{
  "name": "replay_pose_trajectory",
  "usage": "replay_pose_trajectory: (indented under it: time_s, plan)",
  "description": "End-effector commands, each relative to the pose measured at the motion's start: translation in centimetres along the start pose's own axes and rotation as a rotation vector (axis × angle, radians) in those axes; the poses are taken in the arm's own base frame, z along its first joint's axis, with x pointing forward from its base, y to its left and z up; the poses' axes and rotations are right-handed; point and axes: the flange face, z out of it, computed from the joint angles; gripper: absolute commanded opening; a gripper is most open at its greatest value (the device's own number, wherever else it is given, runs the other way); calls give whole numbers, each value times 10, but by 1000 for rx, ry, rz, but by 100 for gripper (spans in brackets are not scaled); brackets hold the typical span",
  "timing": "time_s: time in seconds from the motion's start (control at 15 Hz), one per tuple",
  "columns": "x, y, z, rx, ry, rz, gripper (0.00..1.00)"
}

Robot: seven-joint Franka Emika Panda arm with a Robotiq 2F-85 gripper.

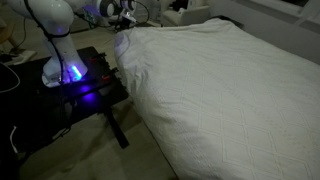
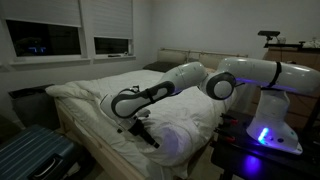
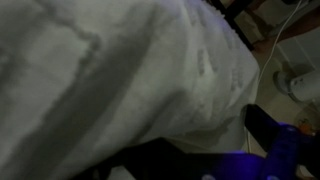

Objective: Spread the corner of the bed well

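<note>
Well, an exterior view shows the gripper [image 2: 143,131], jaws spread wide and empty, low over the puffy corner [image 2: 178,132] of the bed [image 2: 100,92] beside the robot base [image 2: 263,135]; wrist view shows mostly its wrinkled cloth

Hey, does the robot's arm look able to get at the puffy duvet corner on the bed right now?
Likely yes. The open pincer hangs close by the duvet corner, and nothing seems to stand between them. The wrist view is almost filled by that white cloth.
</note>
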Motion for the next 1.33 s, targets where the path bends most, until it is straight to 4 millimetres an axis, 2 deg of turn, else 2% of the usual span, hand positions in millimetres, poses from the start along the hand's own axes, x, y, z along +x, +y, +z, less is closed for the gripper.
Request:
replay_pose_trajectory:
  time_s: [0.0, 0.33, 0.6, 0.67, 0.73, 1.0, 1.27]
  plan:
    - [-5, -8, 6, 60, -46, -15, 100]
    - [-4, -17, 20, 217, -70, 35, 100]
    - [1, -15, 31, 225, -73, 64, 100]
    - [2, -13, 32, 223, -63, 65, 89]
    - [3, -11, 34, 218, -64, 59, 74]
    - [-5, 2, 25, 246, -19, 70, 43]
    - [-30, 19, 7, 412, 48, 39, 13]
